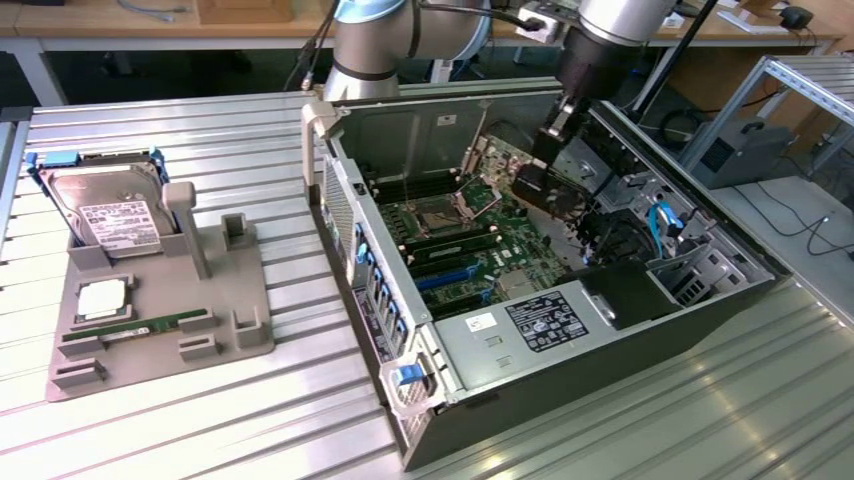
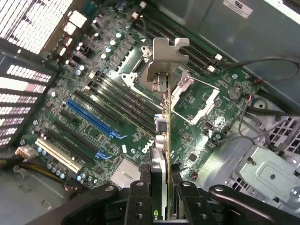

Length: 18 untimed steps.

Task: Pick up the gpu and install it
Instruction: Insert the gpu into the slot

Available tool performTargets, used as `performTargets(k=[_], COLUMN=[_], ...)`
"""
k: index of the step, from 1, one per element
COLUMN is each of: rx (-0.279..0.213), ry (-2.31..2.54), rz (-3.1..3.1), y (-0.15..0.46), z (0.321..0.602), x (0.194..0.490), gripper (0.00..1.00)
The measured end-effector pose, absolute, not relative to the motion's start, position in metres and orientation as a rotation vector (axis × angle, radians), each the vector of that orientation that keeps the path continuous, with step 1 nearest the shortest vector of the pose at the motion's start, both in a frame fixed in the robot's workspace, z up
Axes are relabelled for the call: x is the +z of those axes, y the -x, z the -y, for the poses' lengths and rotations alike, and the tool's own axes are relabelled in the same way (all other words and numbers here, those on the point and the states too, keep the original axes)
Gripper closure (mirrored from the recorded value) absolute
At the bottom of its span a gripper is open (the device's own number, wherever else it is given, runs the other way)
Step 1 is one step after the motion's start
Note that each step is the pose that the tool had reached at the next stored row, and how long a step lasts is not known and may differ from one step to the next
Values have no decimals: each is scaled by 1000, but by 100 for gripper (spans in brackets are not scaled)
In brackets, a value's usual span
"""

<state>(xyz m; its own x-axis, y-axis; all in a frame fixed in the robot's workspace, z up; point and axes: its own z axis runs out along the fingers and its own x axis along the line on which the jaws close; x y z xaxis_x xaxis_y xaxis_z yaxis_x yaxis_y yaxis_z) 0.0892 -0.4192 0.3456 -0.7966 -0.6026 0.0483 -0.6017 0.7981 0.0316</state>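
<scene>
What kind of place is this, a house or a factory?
Most likely a robotics lab or workshop: a robot arm holds the gpu inside an open computer case on a ribbed metal table, with spare parts like a hard drive in a grey holder.

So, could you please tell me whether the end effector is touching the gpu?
Touching. The wrist view shows the gpu edge-on, pinched between the two fingers of the end effector, which press against its opposite faces.
</scene>
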Motion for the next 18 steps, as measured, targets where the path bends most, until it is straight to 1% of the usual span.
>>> performTargets(k=[8, 18], rx=[-9, 4], ry=[-1419, -1806], rz=[2738, 2500], y=[-89, -89], z=[419, 419], x=[344, 342], gripper=[73, 73])
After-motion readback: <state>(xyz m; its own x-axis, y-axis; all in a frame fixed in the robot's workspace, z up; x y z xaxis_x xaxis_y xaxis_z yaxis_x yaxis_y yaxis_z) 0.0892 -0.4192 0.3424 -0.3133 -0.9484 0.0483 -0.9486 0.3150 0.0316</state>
